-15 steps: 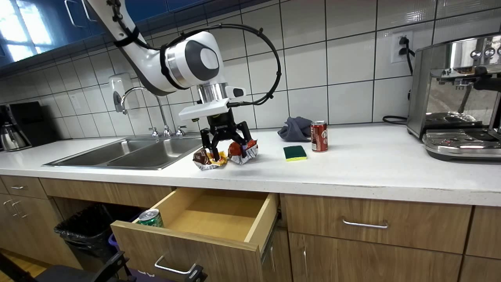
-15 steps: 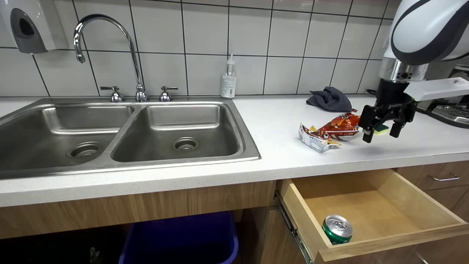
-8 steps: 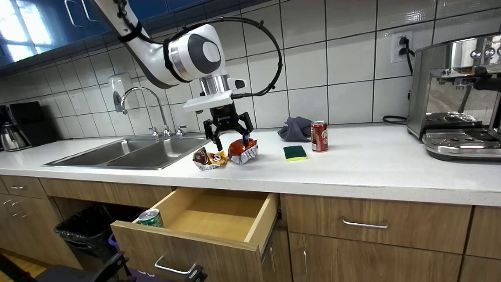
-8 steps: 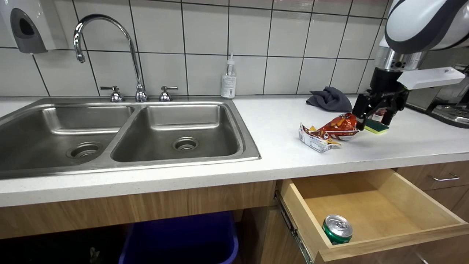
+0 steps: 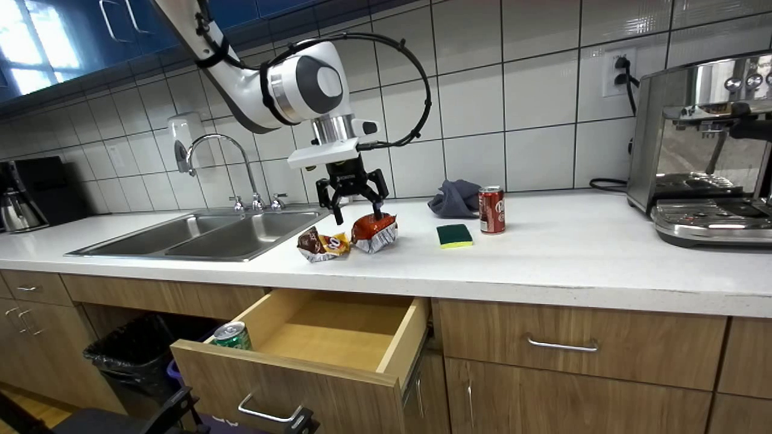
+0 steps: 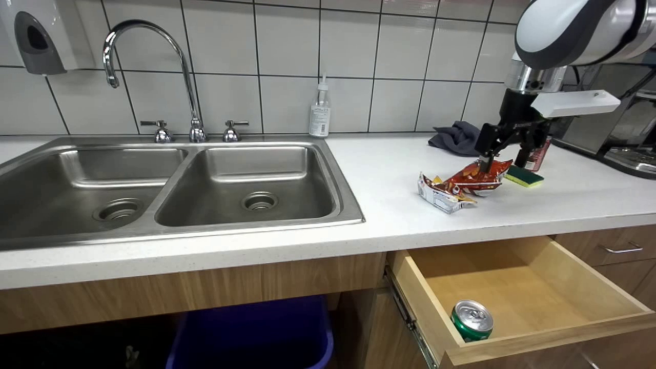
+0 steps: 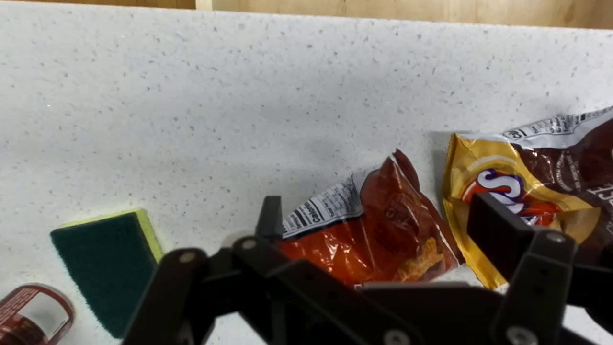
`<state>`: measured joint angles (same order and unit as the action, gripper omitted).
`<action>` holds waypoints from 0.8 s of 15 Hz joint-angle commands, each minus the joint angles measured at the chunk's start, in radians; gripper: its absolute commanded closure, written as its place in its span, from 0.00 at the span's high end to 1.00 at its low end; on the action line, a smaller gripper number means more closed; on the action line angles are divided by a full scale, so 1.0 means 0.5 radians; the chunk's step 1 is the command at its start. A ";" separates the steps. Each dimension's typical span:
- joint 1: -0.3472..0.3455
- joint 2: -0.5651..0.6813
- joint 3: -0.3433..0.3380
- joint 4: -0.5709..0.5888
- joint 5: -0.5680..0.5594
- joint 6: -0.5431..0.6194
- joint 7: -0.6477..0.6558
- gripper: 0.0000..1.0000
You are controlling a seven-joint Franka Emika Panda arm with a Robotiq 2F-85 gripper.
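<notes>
Though the gripper (image 5: 358,219) hovers right over the red bag (image 7: 364,235), its fingers are spread well apart and grip nothing; whether a fingertip touches the bag is hard to tell. The red bag lies crumpled on the counter (image 5: 561,259), one edge hidden by the gripper in the wrist view and most of its print too small to read. Just beside it, toward the sink (image 6: 259,174), lies a brown and yellow bag (image 7: 570,167), partly behind a finger and cut off by the edge of the wrist view. On the red bag's other side are a sponge (image 5: 454,235) and, past it, an upright red can (image 6: 539,155), partly hidden by the gripper in an exterior view. Farther back than the red bag is a bunched dark cloth (image 5: 455,199). Below and in front of the red bag, an open drawer (image 5: 338,328) holds a green can (image 5: 232,336), its base out of sight behind the drawer's front.
</notes>
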<state>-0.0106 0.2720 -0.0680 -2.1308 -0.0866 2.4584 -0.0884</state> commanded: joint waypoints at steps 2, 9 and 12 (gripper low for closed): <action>0.031 0.135 0.068 0.171 0.076 -0.068 0.181 1.00; 0.076 0.262 0.073 0.330 0.117 -0.056 0.400 1.00; 0.075 0.303 0.065 0.381 0.132 -0.057 0.448 1.00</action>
<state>0.0281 0.3930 -0.0349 -1.9956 -0.0381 2.4585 0.0993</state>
